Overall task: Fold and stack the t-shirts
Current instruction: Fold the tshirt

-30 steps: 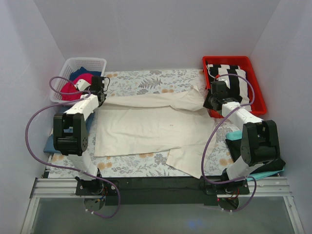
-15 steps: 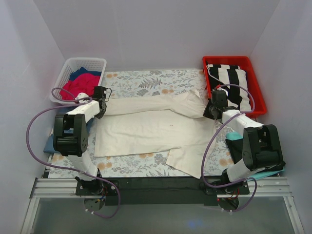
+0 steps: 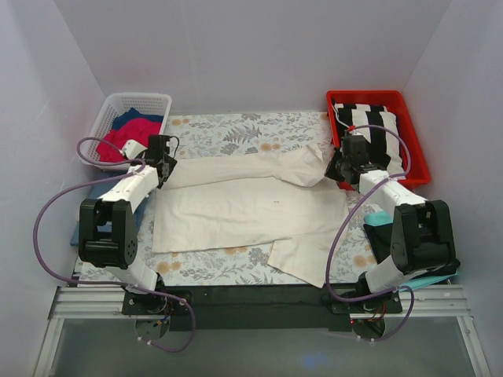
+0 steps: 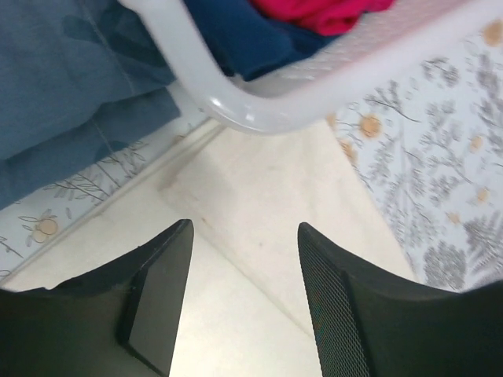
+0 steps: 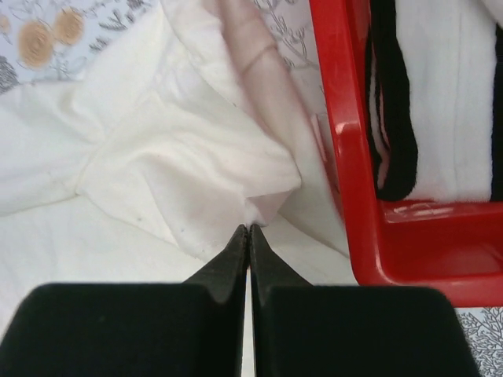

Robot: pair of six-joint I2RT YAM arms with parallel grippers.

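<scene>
Pinching a small peak of the cream t-shirt (image 5: 157,165), the right gripper (image 5: 249,228) has its fingers pressed flat together, and the cloth gathers to a point right at their tips. Just right of those tips stands the wall of the red tray (image 5: 346,157), with a black-and-white striped cloth (image 5: 440,94) lying inside it. Ahead and to the left of this claw the shirt rumples into soft folds. Past them, farther ahead, the floral table covering (image 5: 47,31) shows.

The left gripper (image 4: 244,228) hangs with its fingers spread wide and nothing between them. Directly below the gap lies a flat edge of the same cream shirt. Just ahead of the fingertips curves the rim of the white basket (image 4: 236,110), which holds a navy t-shirt (image 4: 244,39) and a red t-shirt (image 4: 322,12). Ahead and to the left of this claw lies a blue cloth (image 4: 63,78), and to its right is more of the floral covering.

Seen from above, the cream shirt stretches across the table from one claw to the other. Its body is spread toward the arm bases, and one sleeve trails off near the right arm.
</scene>
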